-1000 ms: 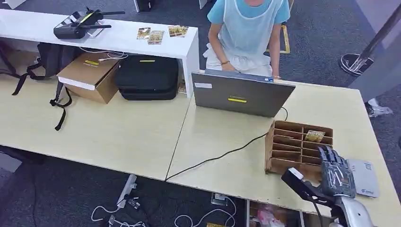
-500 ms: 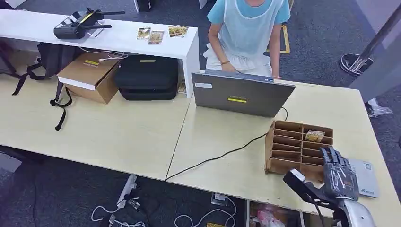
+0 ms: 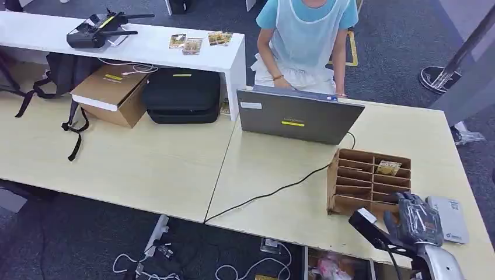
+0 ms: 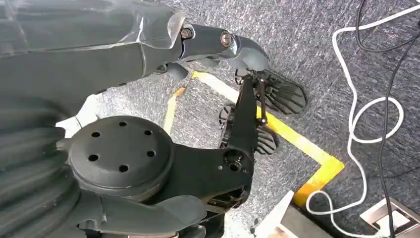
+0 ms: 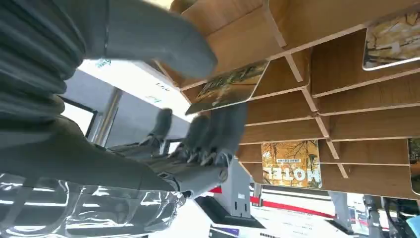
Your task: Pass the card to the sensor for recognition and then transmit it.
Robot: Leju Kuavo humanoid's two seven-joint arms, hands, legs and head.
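A wooden card rack (image 3: 368,181) stands on the right table. My right hand (image 3: 414,221) is at its near right corner with fingers curled down. In the right wrist view a picture card (image 5: 228,87) sticks out of a rack (image 5: 346,114) slot, pinched between the thick thumb (image 5: 158,39) and the dark fingers (image 5: 218,129). The white sensor box (image 3: 450,219) lies flat on the table just right of the hand; its body (image 5: 133,84) is also behind the thumb. My left hand (image 4: 148,44) hangs over the floor, fingers apart, holding nothing.
More cards sit in the rack, one (image 3: 388,168) in an upper slot and one marked MOTEL (image 5: 291,163). A person sits behind an open laptop (image 3: 297,116), whose black cable (image 3: 274,189) crosses the table. A cardboard box (image 3: 111,93) and black bag (image 3: 182,96) stand at the back.
My right hand's fingers, stretched out over the rack a second ago, have curled down and the hand has sunk slightly toward the rack's near corner. Nothing else has moved.
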